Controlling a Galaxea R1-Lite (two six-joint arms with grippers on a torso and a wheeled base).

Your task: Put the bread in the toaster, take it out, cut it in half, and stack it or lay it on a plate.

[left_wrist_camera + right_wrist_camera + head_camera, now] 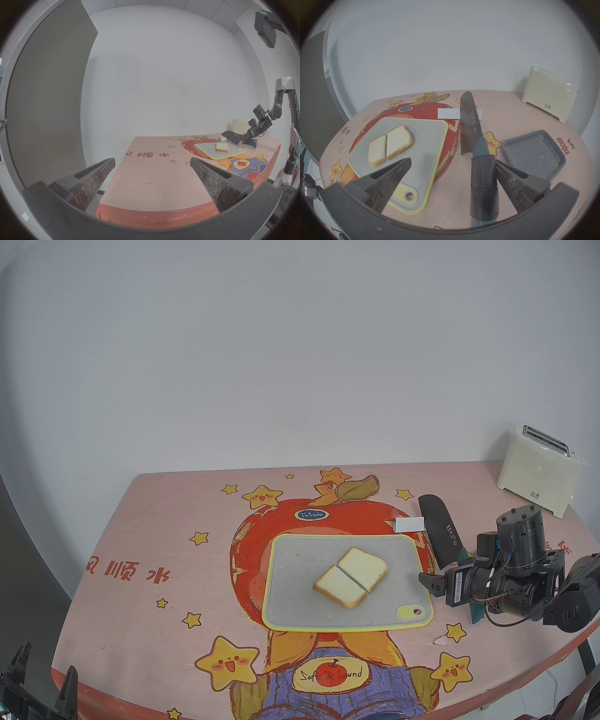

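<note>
Two bread halves (342, 587) lie touching along the cut on the cutting board (294, 577). They look light, soft and crumbly, best pinched gently across the crust edges. Beside the board, the right gripper (452, 162) gapes wide with the knife (469, 125) handle against one finger, and the left gripper (152, 160) hangs open off the table's near corner.

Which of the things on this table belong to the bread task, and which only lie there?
For the job: two bread halves, cutting board, knife, toaster, grey tray (probably serving as the plate).

Just lying about: white paper slip by the knife blade.
</note>
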